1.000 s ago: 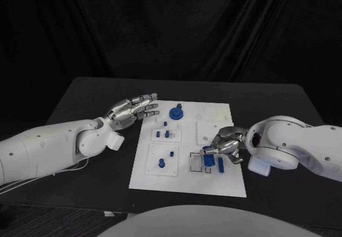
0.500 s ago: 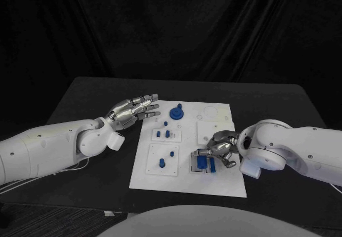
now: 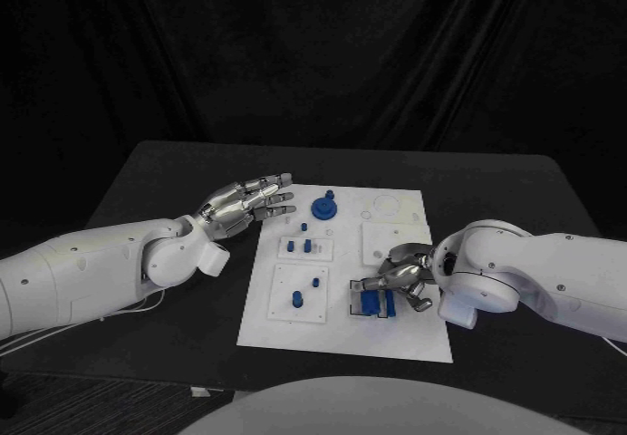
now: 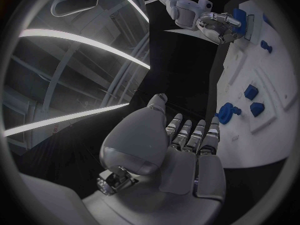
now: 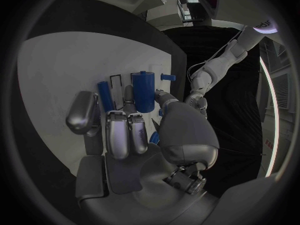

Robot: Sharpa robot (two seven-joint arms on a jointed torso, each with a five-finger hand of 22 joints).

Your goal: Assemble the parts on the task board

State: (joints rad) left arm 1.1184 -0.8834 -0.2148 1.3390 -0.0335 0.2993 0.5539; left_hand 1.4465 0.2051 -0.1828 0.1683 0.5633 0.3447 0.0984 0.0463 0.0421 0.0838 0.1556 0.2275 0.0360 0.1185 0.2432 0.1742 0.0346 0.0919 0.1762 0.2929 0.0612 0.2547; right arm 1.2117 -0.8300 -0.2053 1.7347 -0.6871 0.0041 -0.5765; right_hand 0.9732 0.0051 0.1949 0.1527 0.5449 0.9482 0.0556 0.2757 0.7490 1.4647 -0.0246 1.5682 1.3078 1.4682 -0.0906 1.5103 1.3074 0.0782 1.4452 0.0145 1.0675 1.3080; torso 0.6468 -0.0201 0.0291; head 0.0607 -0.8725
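Task board [image 3: 342,308]: white plate mid-table, lengthways away from the robot; blue parts spread over its panels.
Part in hand: blue cylinder [image 5: 143,90], held in the right hand at the board's near right panel beside a slim blue bar [image 5: 105,96] and a narrow slot.
Right hand [image 3: 402,272]: fingers bent down over that cylinder. You can see fingertips at it in the wrist view, gripping it.
Left hand [image 3: 243,205]: released, fingers spread, holding nothing, hovering at the board's far left edge.
Step (judgement): seating the cylinder on the near right panel.
Next move (judgement): you need the cylinder kept square to its seat.
Other parts: round knobbed piece [image 3: 323,210] on the far panel, untouched.
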